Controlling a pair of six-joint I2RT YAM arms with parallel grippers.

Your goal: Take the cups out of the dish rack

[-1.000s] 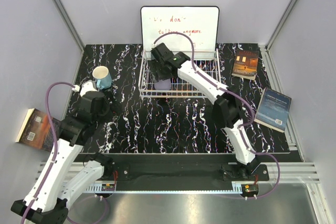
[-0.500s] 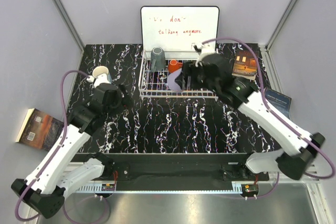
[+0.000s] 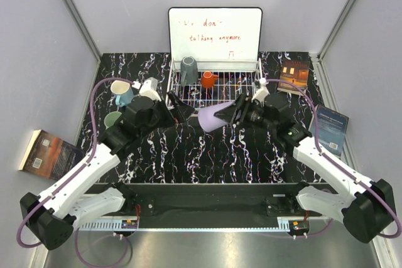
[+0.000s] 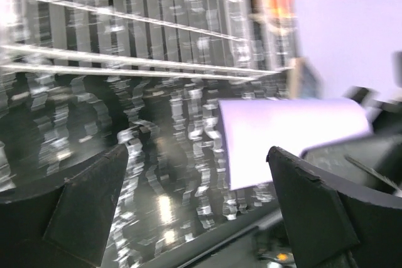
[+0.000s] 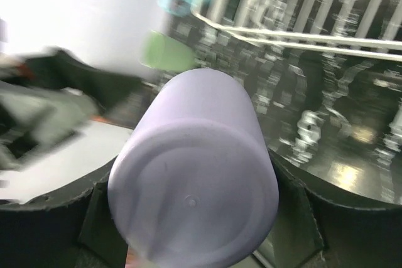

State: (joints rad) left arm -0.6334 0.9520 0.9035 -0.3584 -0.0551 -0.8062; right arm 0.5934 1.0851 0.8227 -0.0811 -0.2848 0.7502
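Geometry of a likely handover: lilac cup (image 3: 210, 118) held in the air between the two hands.

The right hand (image 3: 229, 114) is clamped on the lilac cup, which hangs above the table (image 3: 207, 155) just in front of the dish rack (image 3: 245, 83). The cup's long axis runs nearly level from left to right, with the closed end toward the right wrist. The left hand (image 3: 180, 106) is spread wide and empty, and it points along that same axis just beside the cup's free end. A pass would need it to close around that end. The dark grey cup (image 3: 188, 70) and the orange cup (image 3: 208, 80) stand in the rack.
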